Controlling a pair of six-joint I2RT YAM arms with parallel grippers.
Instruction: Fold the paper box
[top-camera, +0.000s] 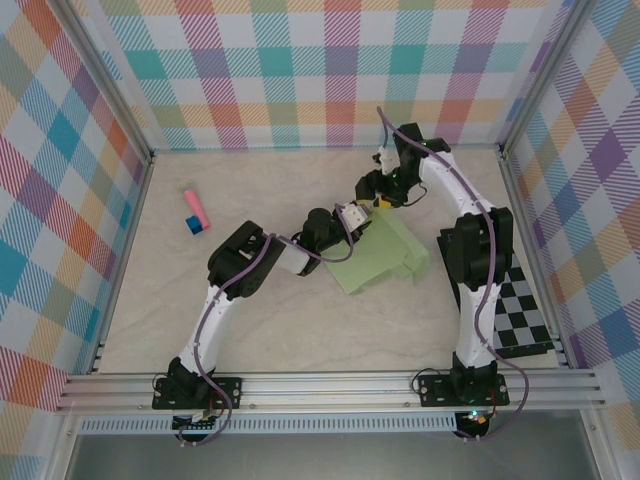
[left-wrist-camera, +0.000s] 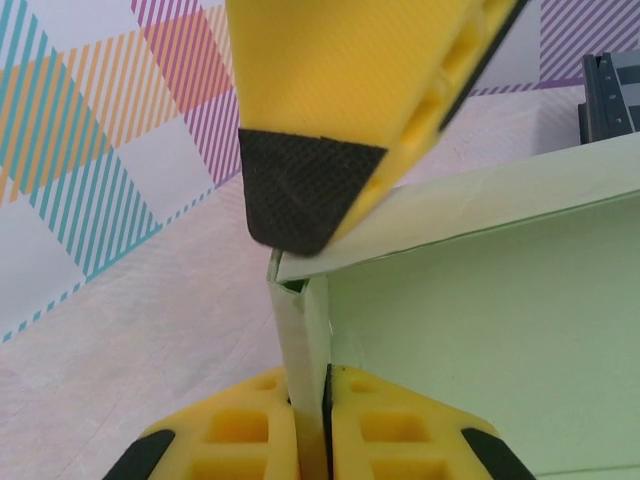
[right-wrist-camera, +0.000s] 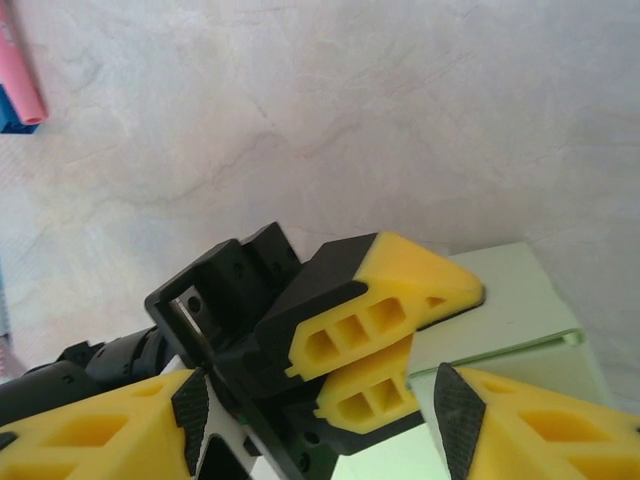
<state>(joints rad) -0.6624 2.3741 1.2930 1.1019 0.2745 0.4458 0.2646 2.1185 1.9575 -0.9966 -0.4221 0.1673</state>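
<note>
From the overhead camera I see the paper box (top-camera: 385, 258) lying on the table (top-camera: 270, 330) right of centre. It is a pale green sheet, partly folded, with a panel raised along its far-right edge. Both arms reach in to the far end of that edge. My left gripper (left-wrist-camera: 312, 435) is clamped on the box. In its wrist view the two yellow fingers press together on a thin upright flap of the green card, at the corner where the flap meets the broad panel on the right. My right gripper (right-wrist-camera: 325, 425) is released, its jaws standing wide apart in its own wrist view, with the left gripper's fingers and the card's corner just beyond them. In the left wrist view one of its black pads (left-wrist-camera: 300, 195) sits at the top edge of the raised panel; I cannot tell whether it touches the card. The pink-and-blue stick (top-camera: 195, 210) lies well apart on the left side of the table, and the checkered board (top-camera: 525, 315) sits at the right edge beside the right arm's base
</note>
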